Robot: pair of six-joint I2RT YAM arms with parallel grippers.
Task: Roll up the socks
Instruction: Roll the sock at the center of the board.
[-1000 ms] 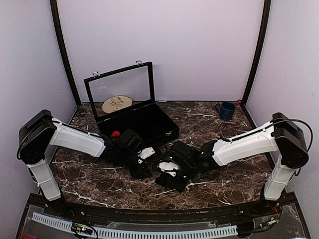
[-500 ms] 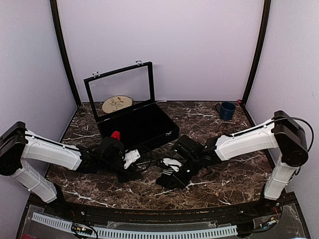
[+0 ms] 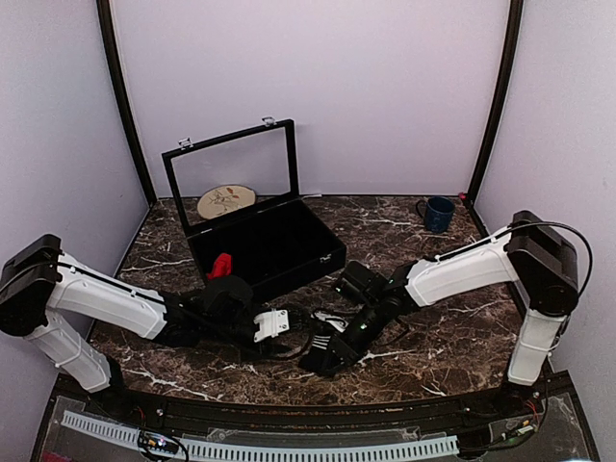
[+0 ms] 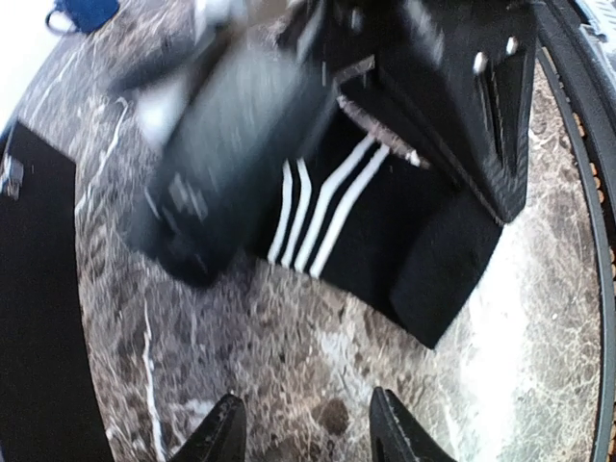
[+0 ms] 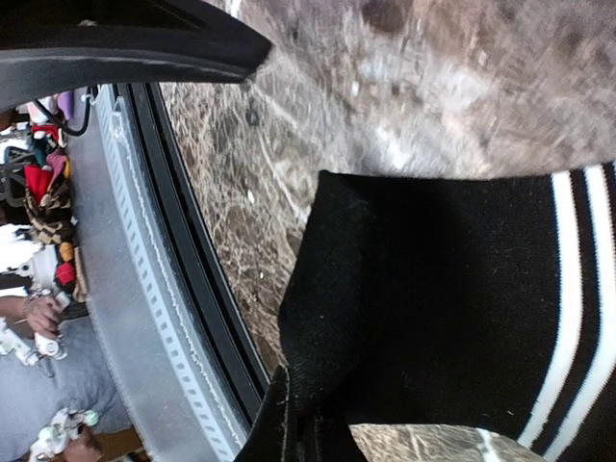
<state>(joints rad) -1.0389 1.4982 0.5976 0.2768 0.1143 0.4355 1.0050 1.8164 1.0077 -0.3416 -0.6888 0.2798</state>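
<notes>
The black ankle sock with white stripes point(image 5: 452, 289) lies on the marble near the table's front edge, folded over at one end. My right gripper point(image 5: 294, 409) is shut on its folded edge; in the top view the gripper point(image 3: 334, 348) sits low over the sock point(image 3: 322, 361). My left gripper point(image 4: 308, 433) is open and empty, hovering over bare marble just short of the sock point(image 4: 385, 221); in the top view it point(image 3: 276, 325) is left of the right gripper. The red sock point(image 3: 222, 265) shows only as a small red piece by the box's front left.
A black display box point(image 3: 274, 245) with its glass lid raised stands behind the arms. A round wooden plate point(image 3: 226, 200) is behind it. A blue mug point(image 3: 439, 213) is at the back right. The table's black front rail point(image 5: 192, 289) is close to the right gripper.
My left gripper drew back to the left, then came right again, nearer the front. My right gripper stayed near the front edge at the black sock.
</notes>
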